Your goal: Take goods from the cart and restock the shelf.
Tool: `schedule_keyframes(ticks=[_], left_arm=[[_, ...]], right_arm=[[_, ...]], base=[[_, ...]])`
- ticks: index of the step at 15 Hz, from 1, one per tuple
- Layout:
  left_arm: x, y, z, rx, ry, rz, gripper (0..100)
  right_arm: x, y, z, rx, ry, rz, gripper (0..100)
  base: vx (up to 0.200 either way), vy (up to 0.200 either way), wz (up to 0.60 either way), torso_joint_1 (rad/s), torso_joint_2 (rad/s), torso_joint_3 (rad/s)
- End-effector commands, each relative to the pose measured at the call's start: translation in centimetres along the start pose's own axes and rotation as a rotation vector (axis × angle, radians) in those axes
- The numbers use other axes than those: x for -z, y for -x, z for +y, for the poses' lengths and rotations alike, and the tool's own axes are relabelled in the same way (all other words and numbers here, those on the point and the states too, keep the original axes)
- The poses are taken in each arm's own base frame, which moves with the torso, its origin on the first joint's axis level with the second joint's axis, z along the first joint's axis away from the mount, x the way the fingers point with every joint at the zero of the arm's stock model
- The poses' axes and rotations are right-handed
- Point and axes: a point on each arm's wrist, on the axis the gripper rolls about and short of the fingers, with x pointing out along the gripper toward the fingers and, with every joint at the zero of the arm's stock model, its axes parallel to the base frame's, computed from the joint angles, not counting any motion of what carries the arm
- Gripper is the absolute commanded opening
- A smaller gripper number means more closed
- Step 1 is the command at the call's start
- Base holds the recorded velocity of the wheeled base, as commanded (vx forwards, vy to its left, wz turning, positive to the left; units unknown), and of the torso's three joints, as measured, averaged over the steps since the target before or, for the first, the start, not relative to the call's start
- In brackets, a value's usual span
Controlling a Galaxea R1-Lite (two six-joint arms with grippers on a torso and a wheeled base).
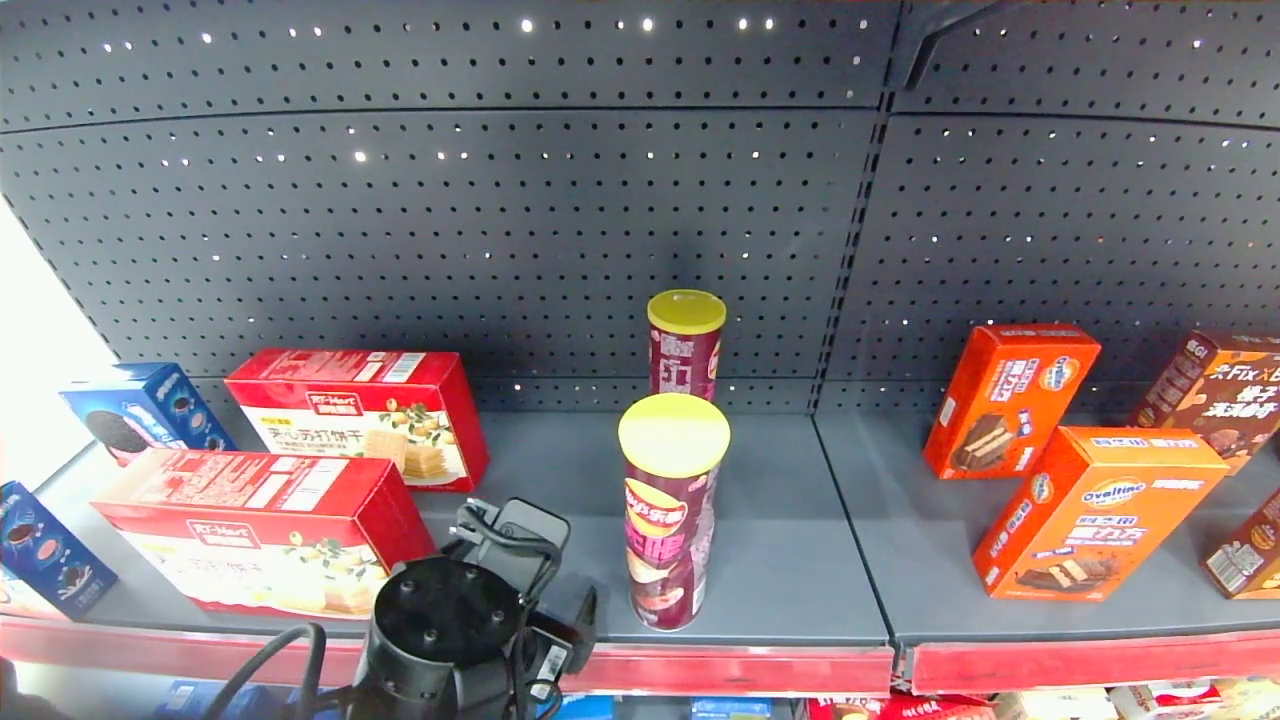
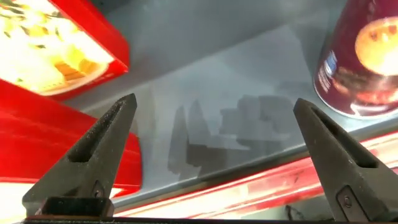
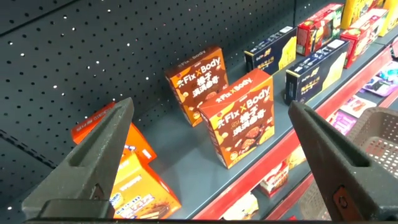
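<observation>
My left gripper [image 2: 214, 102] is open and holds nothing. It hovers just above the grey shelf board [image 2: 236, 93], near its red front edge. A red cracker box [image 2: 56, 50] lies to one side of it and a purple chip can [image 2: 360, 62] to the other. In the head view the left wrist [image 1: 450, 620] sits low at the shelf front, between the front red box [image 1: 260, 530] and the yellow-lidded front can [image 1: 672, 510]. A second can [image 1: 686, 345] stands behind the first. My right gripper [image 3: 211, 104] is open and empty, off the shelf, facing brown boxes [image 3: 239, 118].
A rear red box [image 1: 365, 410] and blue cookie boxes [image 1: 140, 410] fill the left bay. Orange boxes [image 1: 1095, 510] and brown boxes [image 1: 1215, 395] stand in the right bay. A brown mesh basket [image 3: 373, 134] shows beside the lower shelf. Bare board lies between the cans and the orange boxes.
</observation>
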Motion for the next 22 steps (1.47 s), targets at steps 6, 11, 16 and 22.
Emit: schedule_keyframes(ticks=[6,11,16,22], left_arm=[[0.2,-2.3,-2.3,0.008,-0.028,0.026,100],[0.2,-2.2,-3.4,0.034,-0.036,0.015,100],[0.0,-1.8,-3.9,0.053,-0.036,0.002,100],[-0.3,-1.8,-4.6,0.066,-0.033,-0.010,100]], right_arm=[[-0.1,0.0,-0.7,0.029,-0.018,0.011,100],[-0.1,0.0,-0.7,0.027,-0.018,0.011,100],[-0.1,0.0,-0.7,0.029,-0.016,0.011,100],[0.0,0.0,-0.9,0.036,-0.018,0.008,100]], base=[[0.000,0.000,0.00,0.000,0.00,0.000],[0.000,0.000,0.00,0.000,0.00,0.000],[0.000,0.000,0.00,0.000,0.00,0.000],[0.000,0.000,0.00,0.000,0.00,0.000]])
